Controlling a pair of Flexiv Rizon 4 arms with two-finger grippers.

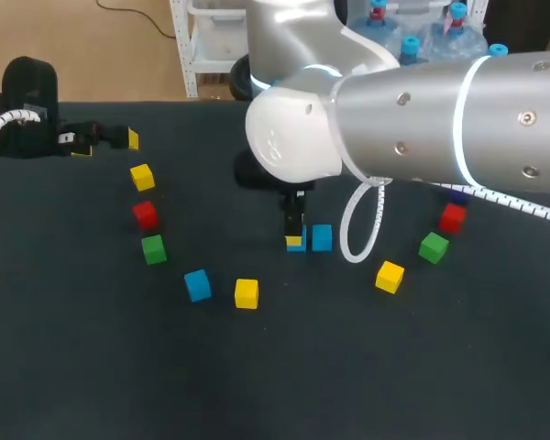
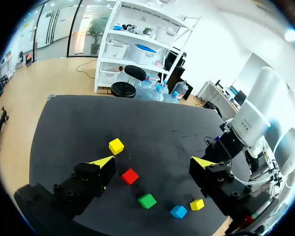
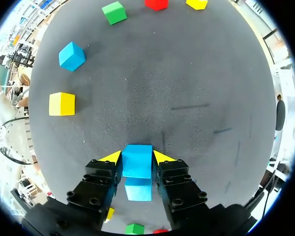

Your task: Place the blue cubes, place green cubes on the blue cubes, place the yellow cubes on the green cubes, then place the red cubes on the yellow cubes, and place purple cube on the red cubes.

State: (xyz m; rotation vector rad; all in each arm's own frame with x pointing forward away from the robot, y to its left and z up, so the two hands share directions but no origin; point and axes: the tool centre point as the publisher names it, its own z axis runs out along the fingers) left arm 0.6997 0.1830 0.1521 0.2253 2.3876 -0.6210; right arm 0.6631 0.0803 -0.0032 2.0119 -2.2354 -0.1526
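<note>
Between the yellow tips of the right tool [image 3: 136,156]: a blue cube [image 3: 136,166] clamped on two opposite faces, just beside a second blue cube [image 3: 138,190] near the middle of the surface [image 3: 187,88].
The held cube looks light, rigid and smooth, so a centred hold across parallel faces should keep it from twisting. Farther out lie a yellow cube [image 3: 61,103], a third blue cube [image 3: 72,55] and a green cube [image 3: 113,12]. The left tool [image 2: 152,164] hangs with fingers spread, holding nothing.
</note>
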